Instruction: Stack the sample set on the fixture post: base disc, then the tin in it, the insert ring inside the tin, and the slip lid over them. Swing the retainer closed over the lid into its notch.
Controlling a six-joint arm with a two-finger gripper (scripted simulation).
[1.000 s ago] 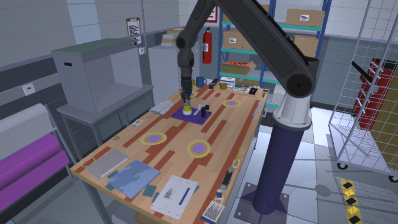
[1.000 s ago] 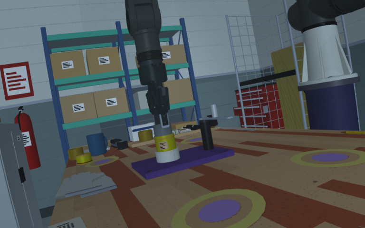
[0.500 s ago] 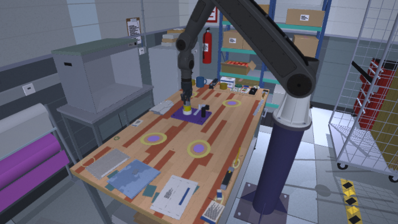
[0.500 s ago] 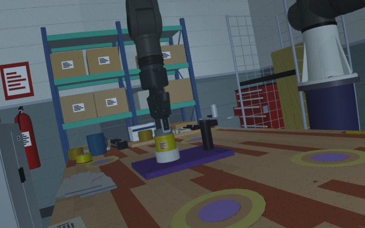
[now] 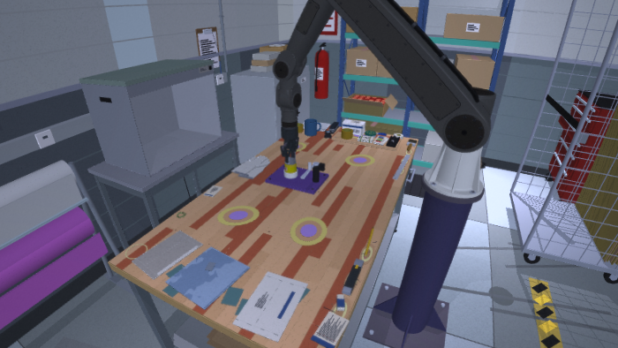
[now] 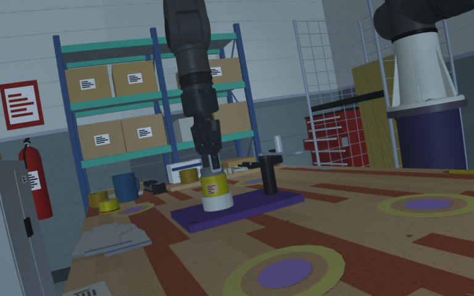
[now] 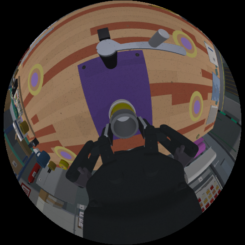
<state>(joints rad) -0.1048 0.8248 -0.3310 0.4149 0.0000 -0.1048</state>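
Note:
The yellow tin [image 6: 214, 188] stands upright in the white base disc [image 6: 217, 202] on the purple fixture plate [image 6: 237, 208]. A grey insert ring [image 7: 124, 125] pokes out of the tin's top, and I grip it in my closed gripper [image 7: 124, 132] directly above the stack. The grey retainer arm [image 7: 141, 46] is swung away from the stack on its black pivot post [image 6: 268, 174], with an upright grey handle [image 7: 158, 37]. I cannot see the slip lid.
The black pivot post stands close to the right of the stack in the second side camera. Tape rolls [image 6: 103, 202] and a blue mug [image 6: 125, 186] sit at the bench's back edge, and folded grey cloth [image 6: 111, 238] lies to the left. Purple target rings [image 6: 284, 273] mark the bench.

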